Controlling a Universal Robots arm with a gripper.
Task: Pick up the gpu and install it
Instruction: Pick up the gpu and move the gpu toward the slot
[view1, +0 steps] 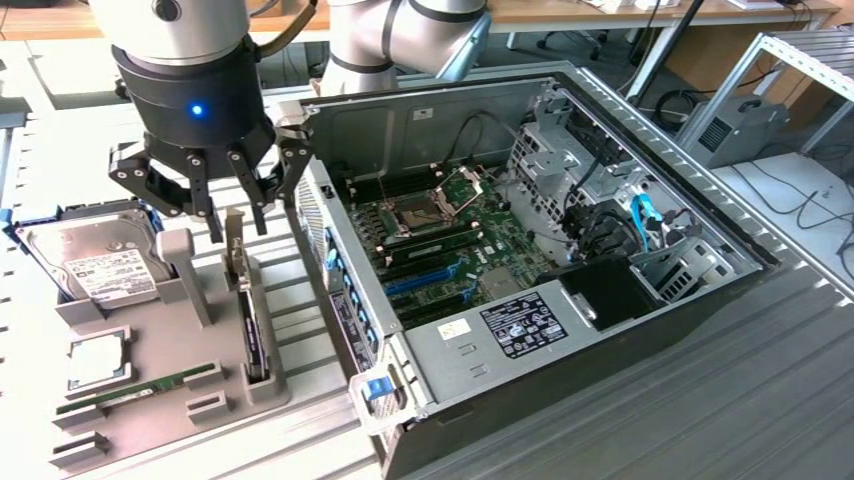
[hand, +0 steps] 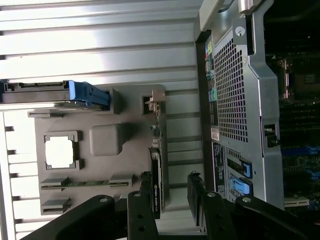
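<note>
The hand (view1: 235, 216) is positioned above the grey holder tray (view1: 150, 332) on the worktop (view1: 694, 400), with its fingers partly open and nothing clamped between them. The gpu (view1: 248, 330) stands on its long edge in a slot of the tray, directly below the hand. In the exterior view, its silver end bracket rises to about the level of the fingertips. The wrist view shows what the exterior view cannot: the card's black edge (hand: 156, 186) lies between the two fingers (hand: 141, 205), close to one finger and with a clear gap to the other. Whether the nearer finger touches the card cannot be determined. The exterior view shows the open computer case (view1: 534, 250) just beside the hand, with the motherboard (view1: 454, 245) and its blue slots exposed. The wrist view shows the case's perforated rear panel (hand: 235, 90). On the other side of the hand from the case, the tray holds a hard drive (view1: 91, 262), a processor (view1: 96, 360) and a memory stick (view1: 140, 390).
</note>
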